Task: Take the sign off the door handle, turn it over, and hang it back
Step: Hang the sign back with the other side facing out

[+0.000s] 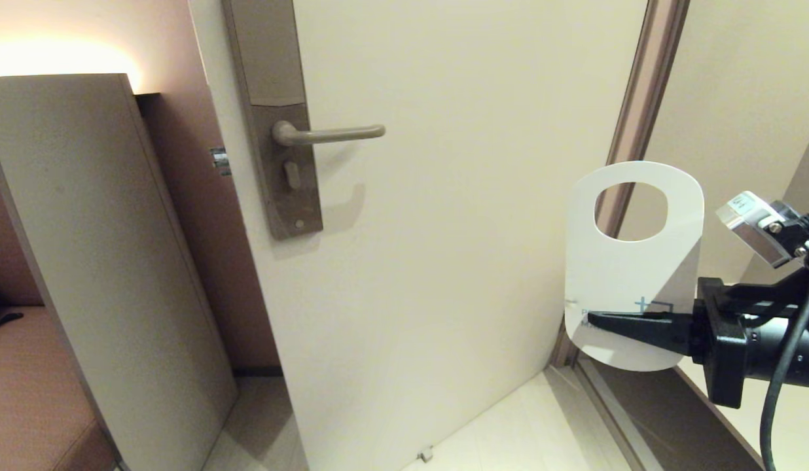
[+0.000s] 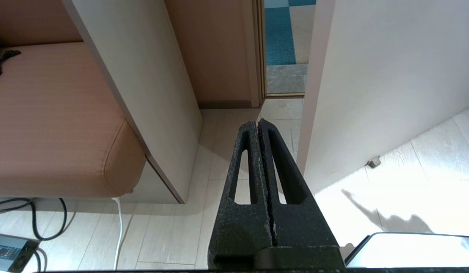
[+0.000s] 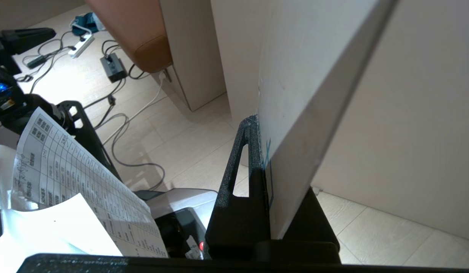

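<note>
The sign [image 1: 630, 275] is off the door handle [image 1: 329, 134] and stands upright at about four o'clock from it, well apart, its white face toward us and the round hole uppermost. The right gripper [image 1: 591, 319] has its fingers pinched on the card's lower part, reaching in level from three o'clock. That is a thin hold low on a tall flat card, so I'd worry it could swivel or slip in the pinch on the way across, and then the hole would meet the lever's free tip crooked and catch or get knocked loose. The lever is slim and points toward three o'clock, so the hole has to come on from that end. The right wrist view shows what the head view cannot: the card edge-on between the fingers, with a little blue print by the pinch. The left wrist view shows the left gripper [image 2: 258, 123], fingers pressed together on nothing, aimed at the floor [image 2: 173, 231] near the door's [image 2: 378, 76] foot.
</note>
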You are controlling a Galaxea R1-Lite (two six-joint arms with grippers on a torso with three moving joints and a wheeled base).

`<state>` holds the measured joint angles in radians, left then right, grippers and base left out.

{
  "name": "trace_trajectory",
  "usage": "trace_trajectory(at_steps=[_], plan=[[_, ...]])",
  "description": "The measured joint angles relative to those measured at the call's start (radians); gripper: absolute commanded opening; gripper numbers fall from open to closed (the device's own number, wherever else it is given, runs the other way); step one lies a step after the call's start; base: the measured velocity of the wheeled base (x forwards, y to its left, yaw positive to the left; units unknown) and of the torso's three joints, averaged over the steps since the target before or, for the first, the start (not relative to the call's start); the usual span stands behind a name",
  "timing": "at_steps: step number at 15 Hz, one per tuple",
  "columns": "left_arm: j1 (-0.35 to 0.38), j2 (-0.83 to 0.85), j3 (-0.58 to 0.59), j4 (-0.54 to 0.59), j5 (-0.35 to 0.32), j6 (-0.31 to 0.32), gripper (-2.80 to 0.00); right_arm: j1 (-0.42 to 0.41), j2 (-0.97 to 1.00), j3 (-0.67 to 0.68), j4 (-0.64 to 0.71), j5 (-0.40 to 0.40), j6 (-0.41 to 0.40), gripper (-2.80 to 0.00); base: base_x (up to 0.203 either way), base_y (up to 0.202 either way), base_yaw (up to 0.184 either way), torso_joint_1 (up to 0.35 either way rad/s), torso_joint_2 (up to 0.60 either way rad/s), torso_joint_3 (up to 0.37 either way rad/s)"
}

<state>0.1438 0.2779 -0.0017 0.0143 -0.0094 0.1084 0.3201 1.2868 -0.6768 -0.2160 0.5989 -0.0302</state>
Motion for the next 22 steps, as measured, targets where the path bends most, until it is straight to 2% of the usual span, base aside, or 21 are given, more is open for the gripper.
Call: trace_trajectory(at_steps=[16, 22], plan=[[-0.007, 0.001, -0.001, 0.004, -0.001, -0.029, -2.80, -0.005, 0.001, -0.004, 0.000, 0.000, -0.001, -2.80, 0.000, 0.000, 0.000, 0.000, 0.00, 0.000], [-0.115, -0.057, -0.004, 0.010, -0.004, -0.036, -2.80, -0.005, 0.000, 0.000, 0.000, 0.002, -0.001, -2.80, 0.000, 0.000, 0.000, 0.000, 0.00, 0.000]])
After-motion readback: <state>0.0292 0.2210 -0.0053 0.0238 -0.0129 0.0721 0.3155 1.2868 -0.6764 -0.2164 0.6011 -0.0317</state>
